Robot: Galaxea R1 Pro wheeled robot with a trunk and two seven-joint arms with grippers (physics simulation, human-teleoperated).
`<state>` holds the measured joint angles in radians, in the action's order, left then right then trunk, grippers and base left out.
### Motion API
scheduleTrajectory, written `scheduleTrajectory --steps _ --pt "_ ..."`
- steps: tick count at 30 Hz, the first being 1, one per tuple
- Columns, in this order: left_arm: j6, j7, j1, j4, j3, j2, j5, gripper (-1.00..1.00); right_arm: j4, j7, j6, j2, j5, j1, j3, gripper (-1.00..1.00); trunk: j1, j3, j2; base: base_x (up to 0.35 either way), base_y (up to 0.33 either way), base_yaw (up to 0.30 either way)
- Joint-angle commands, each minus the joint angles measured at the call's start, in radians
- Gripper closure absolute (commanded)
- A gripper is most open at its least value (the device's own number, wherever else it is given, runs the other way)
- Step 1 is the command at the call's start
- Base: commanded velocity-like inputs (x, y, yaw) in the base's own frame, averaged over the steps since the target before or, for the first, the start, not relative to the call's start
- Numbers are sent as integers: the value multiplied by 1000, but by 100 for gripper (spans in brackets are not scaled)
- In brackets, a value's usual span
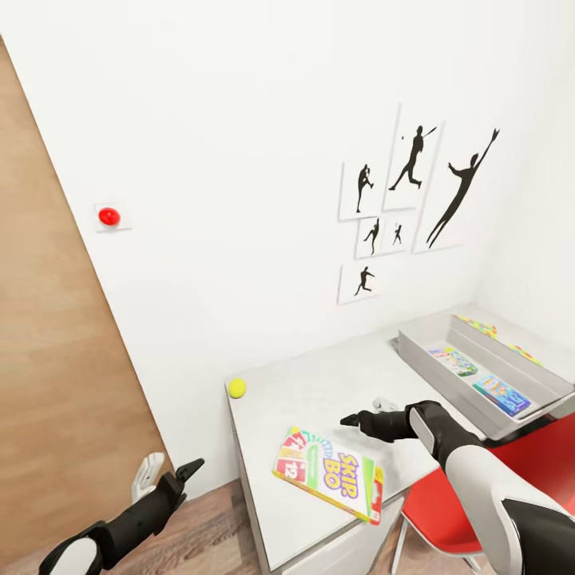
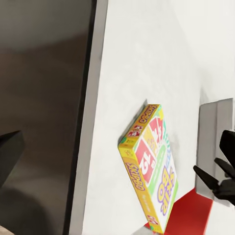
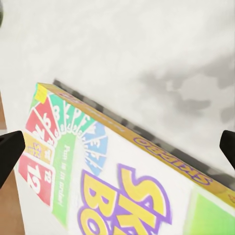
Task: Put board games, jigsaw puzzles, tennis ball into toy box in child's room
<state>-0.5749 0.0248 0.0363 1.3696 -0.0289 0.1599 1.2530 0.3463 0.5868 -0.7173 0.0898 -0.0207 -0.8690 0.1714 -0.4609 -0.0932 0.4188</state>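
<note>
The right gripper, dark two-fingered, hovers spread wide and empty over the table, just above the far edge of a flat cardboard Skip-Bo board game box. In the right wrist view its two black fingertips sit at opposite edges, with the box lid between them: white, with a fan of red, yellow, green and blue numbered cards and large yellow letters outlined in purple, plus a yellow side strip.

The left gripper, both fingers dark, hangs open and empty off the table's near left corner, at about eight o'clock from the Skip-Bo box, above wooden flooring.

The long pale grey table holds one Skip-Bo box near its front edge. One small yellow-green tennis ball rests at the table's back left corner, at about eleven o'clock from the box, well apart from it.

At about two o'clock sits one light grey open-topped toy box with sloping sides. Inside it lie two smaller flat colourful boxes. Beyond its far rim, two multicoloured jigsaw puzzles show partly.

One red chair stands under the table's right side.
</note>
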Motion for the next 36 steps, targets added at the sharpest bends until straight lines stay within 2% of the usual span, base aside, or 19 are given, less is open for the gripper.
scheduleTrajectory --steps 1,3,6,11,23,36 --pt "-5 3 1 1 -1 0 6 -100 1 1 -8 0 -2 -1 6 -100 -1 -2 2 0 0 57" --pt "3 2 1 0 0 -1 -17 -100 1 1 -9 1 -3 -1 6 -100 -1 -1 2 0 0 41" --pt "9 2 1 0 1 -2 -32 -100 1 1 -9 2 -3 -1 6 -100 -1 -1 2 0 0 29" --pt "15 1 1 -2 2 -2 -45 -100 0 1 -10 3 -4 -1 7 -100 -1 -1 2 -25 0 17" --pt "20 0 1 -7 3 -3 -54 -100 -1 -1 -11 -1 -4 -1 6 -100 -1 0 2 -70 0 6" --pt "21 0 1 -9 3 -3 -56 -100 -47 -5 -6 1 -8 -1 11 -100 -1 0 2 -14 0 1"
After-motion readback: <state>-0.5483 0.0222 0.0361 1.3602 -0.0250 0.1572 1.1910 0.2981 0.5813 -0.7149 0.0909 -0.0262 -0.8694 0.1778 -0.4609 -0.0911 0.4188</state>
